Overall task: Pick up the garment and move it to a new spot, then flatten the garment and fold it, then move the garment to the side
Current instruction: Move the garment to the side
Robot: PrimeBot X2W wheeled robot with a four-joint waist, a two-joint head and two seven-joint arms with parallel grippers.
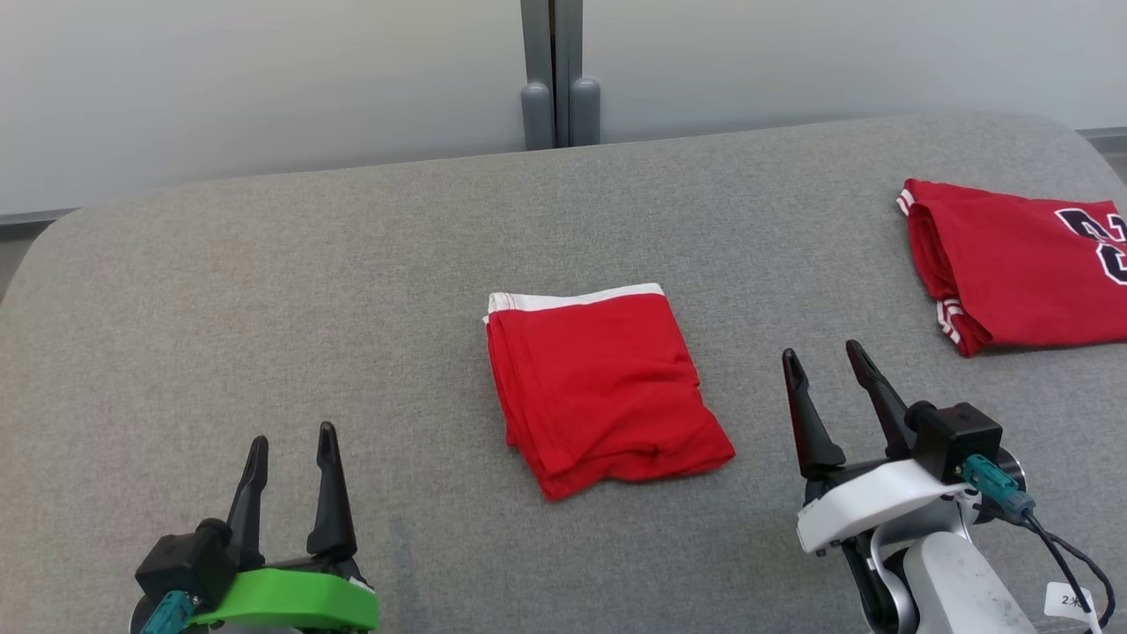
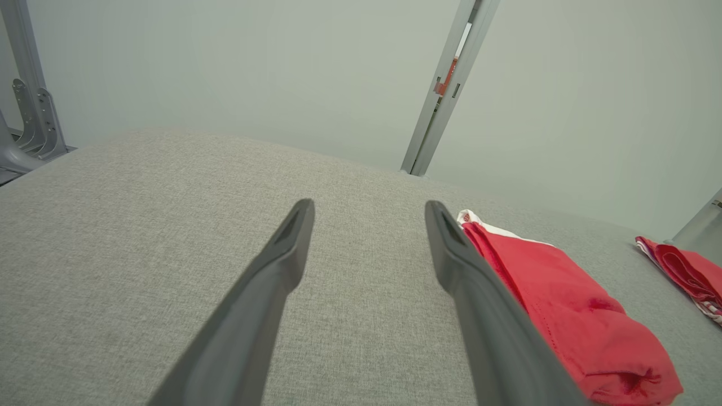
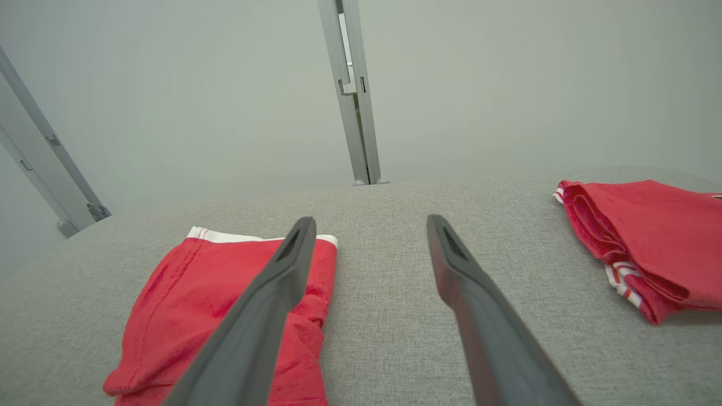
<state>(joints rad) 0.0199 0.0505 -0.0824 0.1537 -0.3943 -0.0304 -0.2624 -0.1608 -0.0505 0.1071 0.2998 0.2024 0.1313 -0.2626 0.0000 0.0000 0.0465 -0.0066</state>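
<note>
Hovering spread and empty: my left gripper [image 1: 292,434] at 8 o'clock, my right gripper [image 1: 823,350] at 3 o'clock of folded red garment [image 1: 603,387], centre of grey table [image 1: 264,291]. Risk I see: pinching top layer only spills fold; jersey [image 1: 1021,264] at 2 o'clock invites mix-up.

Even, soft light (faint shadows)

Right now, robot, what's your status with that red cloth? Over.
Left end effector open, empty. Right end effector open, empty. Folded red garment lies ahead between them, untouched. Red jersey lies apart, far right.
</note>
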